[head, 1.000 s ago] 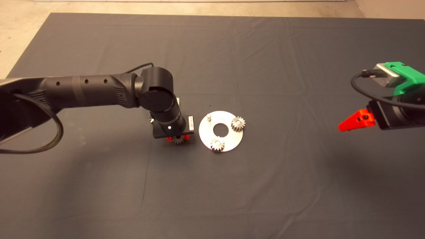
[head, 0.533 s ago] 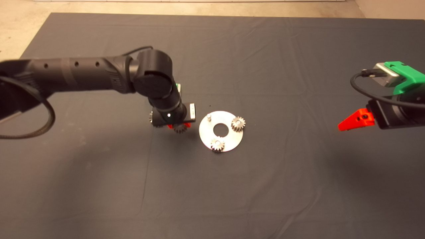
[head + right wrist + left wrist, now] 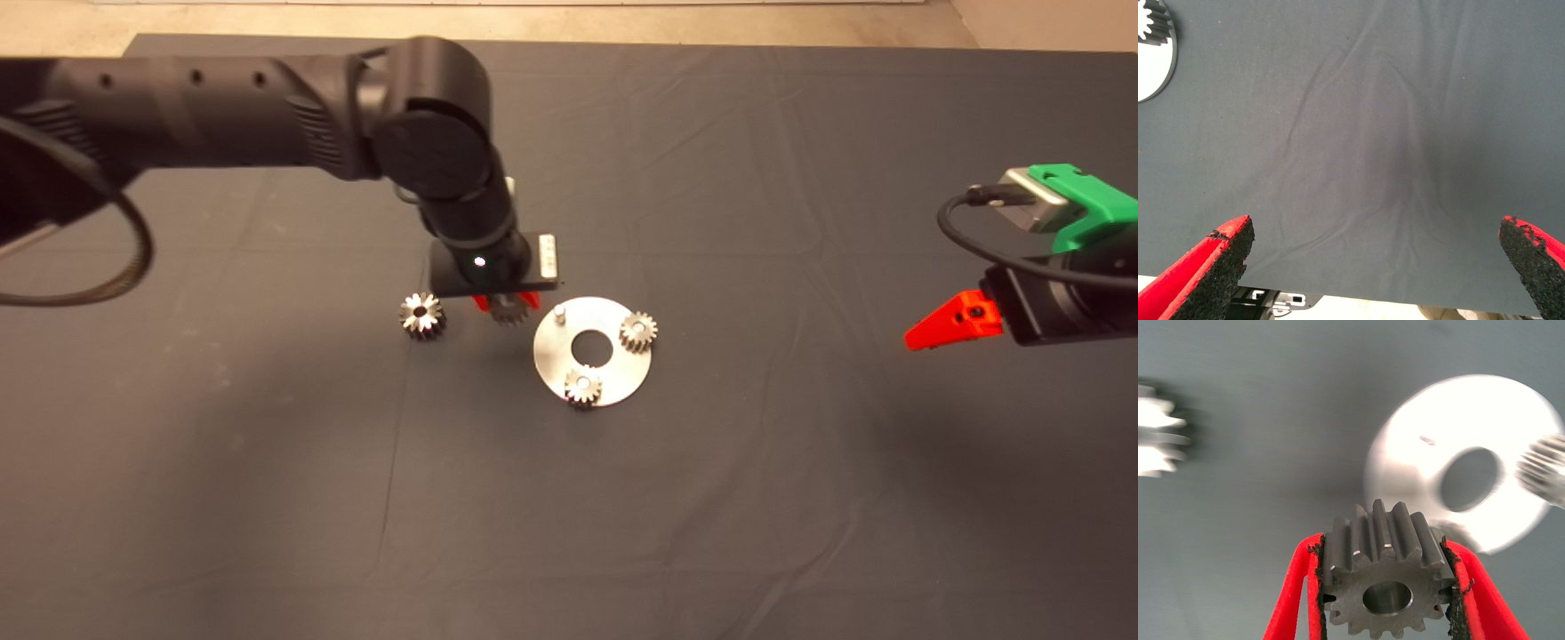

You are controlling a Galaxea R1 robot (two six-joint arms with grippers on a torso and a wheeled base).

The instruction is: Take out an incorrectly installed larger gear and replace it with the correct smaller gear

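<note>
My left gripper (image 3: 508,308) hangs just left of the round silver plate (image 3: 613,378), shut on the smaller gear (image 3: 1386,583). That gear is fine-toothed with a round bore, and it fills the gap between the red fingers (image 3: 1295,587). The plate carries two matching gears (image 3: 637,331) (image 3: 582,388) and one bare pin (image 3: 559,313) near my left gripper. The larger gear (image 3: 421,316), coarse-toothed with a shiny star face, lies on the mat to the left of the gripper. It shows blurred in the left wrist view (image 3: 1158,430). My right gripper (image 3: 1375,230) waits open at the right edge.
The dark mat (image 3: 711,489) is wrinkled and spreads wide around the plate. The plate has a large centre hole (image 3: 587,348). My left arm (image 3: 267,111) stretches across the upper left of the head view. Bare floor (image 3: 53,80) lies beyond the mat's far left corner.
My left gripper has lifted and carried the smaller gear farther back and right, close to the plate's bare pin. The larger gear, hidden under the arm before, now shows on the mat.
</note>
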